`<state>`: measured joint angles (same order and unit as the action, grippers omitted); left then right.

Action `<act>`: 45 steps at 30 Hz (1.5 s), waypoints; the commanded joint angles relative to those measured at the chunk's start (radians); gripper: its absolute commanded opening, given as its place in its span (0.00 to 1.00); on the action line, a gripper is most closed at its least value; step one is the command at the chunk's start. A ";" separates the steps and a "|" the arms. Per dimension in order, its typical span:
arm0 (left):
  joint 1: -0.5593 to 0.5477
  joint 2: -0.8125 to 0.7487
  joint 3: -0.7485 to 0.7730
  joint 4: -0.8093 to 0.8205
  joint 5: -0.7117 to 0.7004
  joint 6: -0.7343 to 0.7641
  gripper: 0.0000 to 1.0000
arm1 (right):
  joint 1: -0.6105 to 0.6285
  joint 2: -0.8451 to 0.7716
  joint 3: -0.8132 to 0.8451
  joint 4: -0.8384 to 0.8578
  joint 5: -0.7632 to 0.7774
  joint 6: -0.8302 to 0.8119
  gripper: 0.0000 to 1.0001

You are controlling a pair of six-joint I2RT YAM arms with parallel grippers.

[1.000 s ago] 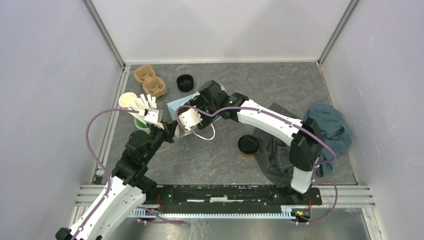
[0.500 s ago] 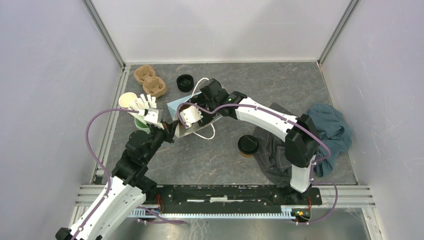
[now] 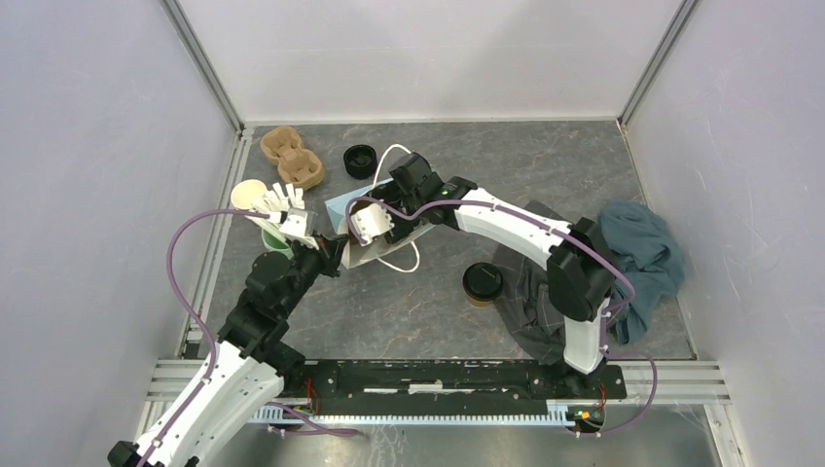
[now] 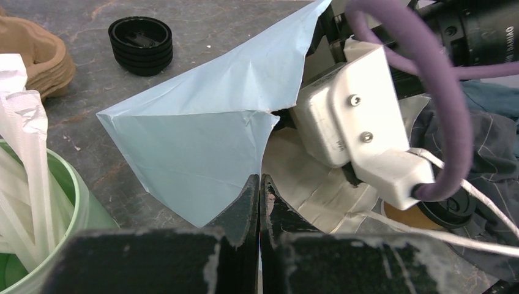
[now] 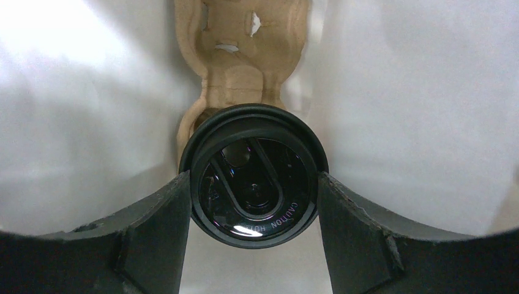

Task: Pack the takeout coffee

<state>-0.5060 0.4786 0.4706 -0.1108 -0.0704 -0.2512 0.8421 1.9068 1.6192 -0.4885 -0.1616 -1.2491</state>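
Note:
My left gripper (image 4: pixel 261 180) is shut on the near edge of a pale blue paper bag (image 4: pixel 196 141), which stands upright with its mouth held open (image 3: pixel 340 206). Inside the bag's white interior, my right gripper (image 5: pixel 253 179) is shut on one takeout coffee cup, both fingers pressed against its black sip lid (image 5: pixel 254 184). Just beyond that cup, a brown cardboard carrier (image 5: pixel 245 37) lies in the bag. The other takeout coffee cup (image 3: pixel 482 282) stands on the table to the right of the bag, against a dark cloth.
A second cardboard carrier (image 3: pixel 292 156) and a stack of black lids (image 3: pixel 361 161) sit at the back left. A green cup of white sticks (image 4: pixel 37 202) stands close to my left gripper. Dark grey cloth (image 3: pixel 530 292) and teal cloth (image 3: pixel 637 243) lie at the right.
My right arm has pushed a little further left into the bag with the cup. A white bag handle has sprung up behind its wrist. The left arm holds still.

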 commanded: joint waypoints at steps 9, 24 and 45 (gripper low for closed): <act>0.001 0.046 0.165 -0.114 0.031 -0.150 0.02 | 0.003 -0.051 -0.054 0.037 0.045 0.229 0.00; 0.001 0.115 0.329 -0.364 0.061 -0.322 0.02 | 0.092 -0.182 -0.258 0.064 0.128 0.423 0.00; 0.001 0.188 0.420 -0.517 0.077 -0.384 0.02 | 0.172 -0.317 -0.618 0.695 0.462 0.262 0.00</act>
<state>-0.5060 0.6781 0.8726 -0.6170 -0.0189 -0.5953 1.0203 1.6424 1.0454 0.0486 0.2893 -0.9520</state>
